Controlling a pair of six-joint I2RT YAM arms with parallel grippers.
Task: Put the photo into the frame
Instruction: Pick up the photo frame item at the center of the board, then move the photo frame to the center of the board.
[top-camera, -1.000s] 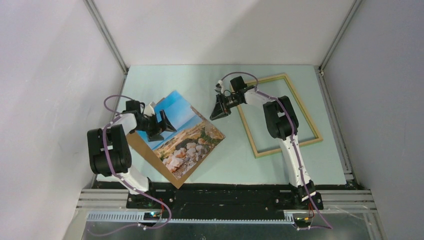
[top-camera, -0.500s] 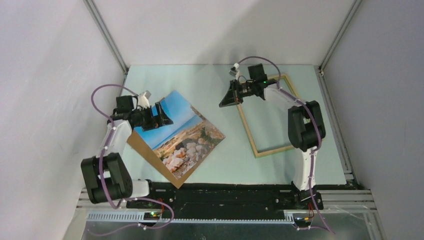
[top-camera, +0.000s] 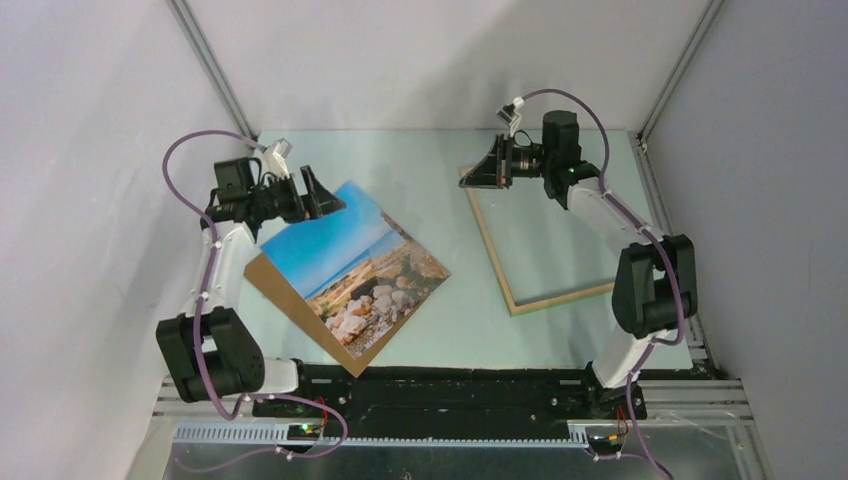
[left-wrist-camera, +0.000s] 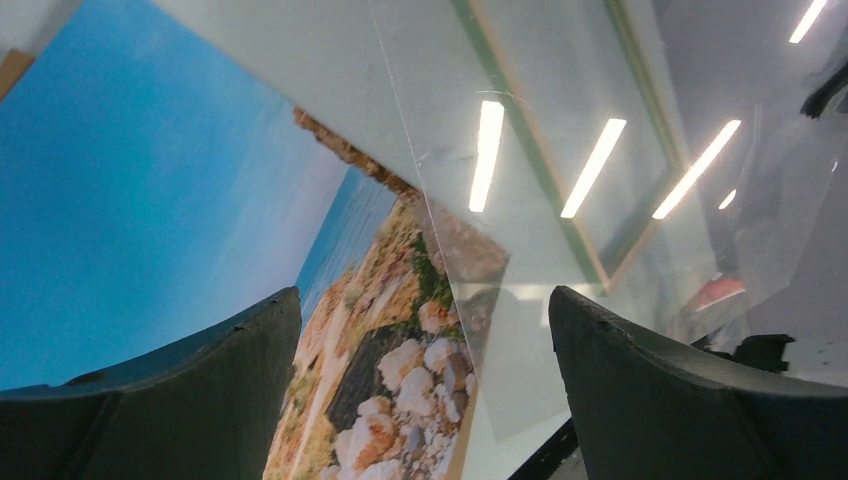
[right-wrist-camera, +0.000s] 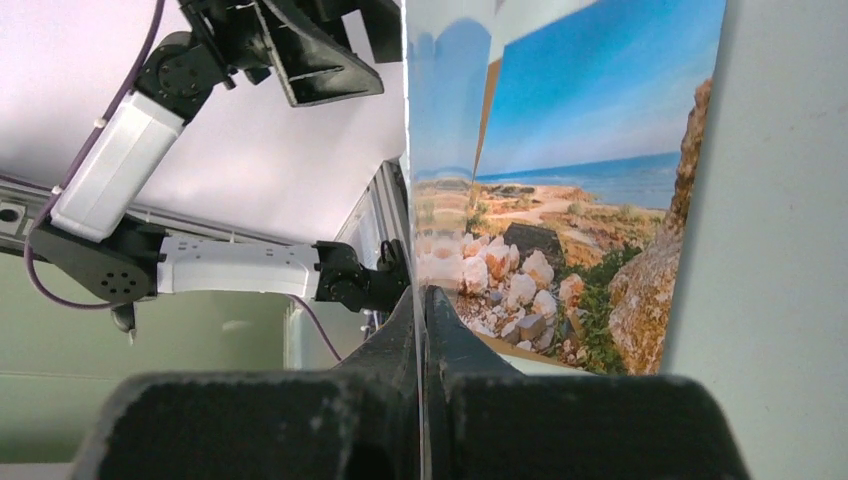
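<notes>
Left of the frame (top-camera: 492, 250), and well apart from it, the photo (top-camera: 350, 260) lies picture-up on the desk (top-camera: 460, 335). It is turned cornerwise to the frame's rails, with brown board showing along the edge farthest from the frame. Over the photo's far edge, the left gripper (top-camera: 318, 195) hovers with jaws wide and nothing between them. Above the frame's far-left corner, the right gripper (top-camera: 475, 175) is pinched tight on a thin glossy edge. We take this to be a clear pane (right-wrist-camera: 450, 150), since the right wrist view shows the photo mirrored in it. The pane has been lifted out of the frame.

We see three ways this could sour. A pinch at one corner gives the right gripper little hold. If that gripper swings, the pane may twist in the grip or slip free. The photo lies flat, so open jaws coming down on it may shove it rather than lift it, and its near corner lies close to the desk's front edge. The photo also sits askew to the frame, which we judge only slightly larger. Unless it is turned square first, a corner may catch on a rail and jam.
</notes>
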